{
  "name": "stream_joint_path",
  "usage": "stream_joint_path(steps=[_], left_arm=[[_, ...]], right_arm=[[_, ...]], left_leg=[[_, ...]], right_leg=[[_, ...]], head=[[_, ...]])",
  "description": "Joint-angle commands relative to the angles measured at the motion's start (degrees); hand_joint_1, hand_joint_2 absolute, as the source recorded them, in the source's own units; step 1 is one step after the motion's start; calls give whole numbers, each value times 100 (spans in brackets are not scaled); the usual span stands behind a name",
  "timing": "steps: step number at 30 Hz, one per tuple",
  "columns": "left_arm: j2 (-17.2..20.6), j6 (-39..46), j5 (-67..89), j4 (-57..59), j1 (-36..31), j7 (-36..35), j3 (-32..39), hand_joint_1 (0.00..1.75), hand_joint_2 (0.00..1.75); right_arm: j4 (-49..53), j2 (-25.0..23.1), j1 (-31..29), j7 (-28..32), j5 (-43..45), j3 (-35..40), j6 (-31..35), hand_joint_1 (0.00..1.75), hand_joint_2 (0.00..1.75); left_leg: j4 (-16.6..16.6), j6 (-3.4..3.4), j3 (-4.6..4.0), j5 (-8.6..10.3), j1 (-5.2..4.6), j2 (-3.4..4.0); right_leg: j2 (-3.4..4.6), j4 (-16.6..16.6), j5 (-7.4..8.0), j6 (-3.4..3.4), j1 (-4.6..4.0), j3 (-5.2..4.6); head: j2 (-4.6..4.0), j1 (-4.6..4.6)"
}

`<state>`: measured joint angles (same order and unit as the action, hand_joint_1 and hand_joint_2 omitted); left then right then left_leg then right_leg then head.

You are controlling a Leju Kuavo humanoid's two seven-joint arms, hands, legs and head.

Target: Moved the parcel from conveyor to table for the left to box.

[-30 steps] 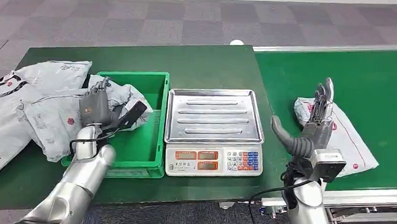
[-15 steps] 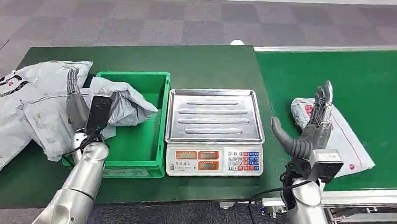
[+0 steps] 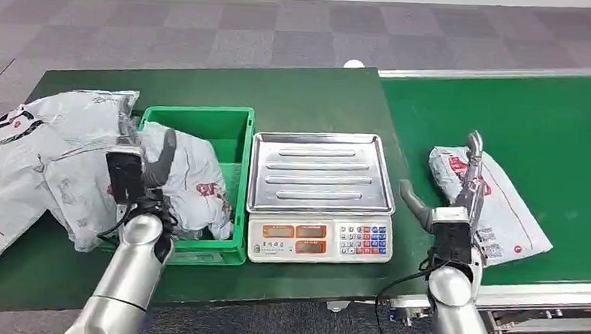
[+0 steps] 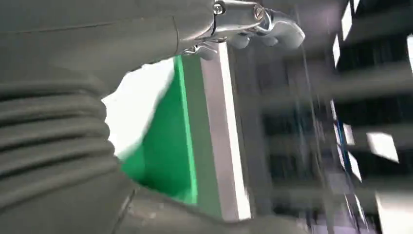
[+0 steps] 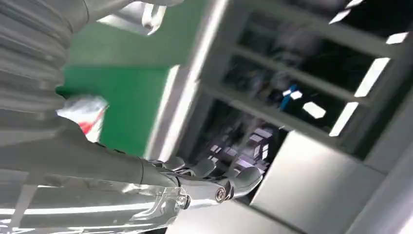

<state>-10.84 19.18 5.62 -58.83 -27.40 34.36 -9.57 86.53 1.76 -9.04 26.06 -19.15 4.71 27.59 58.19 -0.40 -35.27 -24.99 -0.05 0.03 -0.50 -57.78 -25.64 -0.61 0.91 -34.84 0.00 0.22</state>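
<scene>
Since a moment ago the grey parcel (image 3: 190, 181) has dropped into the green box (image 3: 234, 130). The left hand (image 3: 138, 168) moves up and away from it, open; the right hand (image 3: 457, 193) hovers open beside the conveyor's parcel (image 3: 501, 214).

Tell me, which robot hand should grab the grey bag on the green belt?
The right hand, probably. It hovers open right beside the parcel on the conveyor. The left hand is far off, over the green box.
</scene>
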Motion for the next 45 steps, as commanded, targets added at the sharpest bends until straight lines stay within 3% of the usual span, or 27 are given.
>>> stream_joint_path(steps=[1,7,8,10,12,16,19,20,23,34,41,45], left_arm=[[145,-220,109,-292,339,86,-1566,0,175],[207,-239,87,-361,321,61,-1549,0,175],[196,-389,-36,-413,349,92,-1533,0,175],[178,-894,-451,-642,467,145,-1535,0,175],[214,-1412,-810,-833,568,170,-1647,0,175],[250,-1680,-1085,-1001,622,257,-1843,0,175],[343,-1944,-1295,-1383,759,243,-1939,0,175],[350,-1952,-1294,-1510,824,236,-1954,0,175],[335,-1962,-1281,-1661,930,122,-1930,0,175],[333,-1959,-1277,-1666,937,117,-1911,0,175],[315,-1873,-965,-1725,1110,-3,-1855,0,175],[331,-1868,-858,-1813,1217,-109,-1764,0,175]], right_arm=[[-1213,319,-307,-91,-219,-691,271,0,175],[-1142,255,-282,-66,-251,-701,258,0,175],[-1184,242,-275,-168,-506,-781,511,0,175],[-1541,324,-334,-752,-1732,-1000,1241,0,175],[-2006,446,-464,-997,-1943,-1273,1232,0,175],[-3051,604,-900,-1029,-1969,-1930,1203,0,175],[-4338,859,-1317,-1669,-2167,-2507,962,0,175],[-4888,961,-1477,-1955,-2167,-2706,603,0,175],[-5814,1167,-1719,-2389,-2487,-2845,320,0,175],[-5853,1126,-1764,-2416,-2542,-2849,360,0,175],[-6415,1102,-1916,-3228,-3178,-2639,-996,0,175],[-6267,1013,-1862,-3273,-3325,-2628,-1321,0,175]], left_leg=[[-6,1,15,-2,0,-6],[-16,-3,30,-4,2,1],[-8,-2,17,-5,1,3],[-12,-2,27,-5,3,0],[-12,1,24,-4,5,-3],[-10,4,24,-4,4,-1],[-8,4,15,-2,-4,-1],[-12,5,25,-3,-3,-3],[-6,8,18,-5,-7,-9],[-10,8,23,-9,-7,7],[-9,9,22,-10,-7,13],[-11,7,25,-10,-7,10]], right_leg=[[-4,11,-1,0,0,20],[6,19,0,6,-3,31],[7,9,0,4,-2,16],[5,15,-1,4,-5,27],[1,19,1,2,-9,27],[2,19,1,-2,-5,29],[0,12,1,-3,4,20],[0,22,2,-4,3,33],[-7,17,2,-9,6,26],[9,15,2,-7,5,22],[14,15,3,-9,6,21],[11,17,2,-7,5,25]], head=[[0,0],[-2,0],[-2,0],[0,0],[-2,0],[0,0],[-2,0],[0,0],[0,0],[0,0],[-2,0],[0,0]])
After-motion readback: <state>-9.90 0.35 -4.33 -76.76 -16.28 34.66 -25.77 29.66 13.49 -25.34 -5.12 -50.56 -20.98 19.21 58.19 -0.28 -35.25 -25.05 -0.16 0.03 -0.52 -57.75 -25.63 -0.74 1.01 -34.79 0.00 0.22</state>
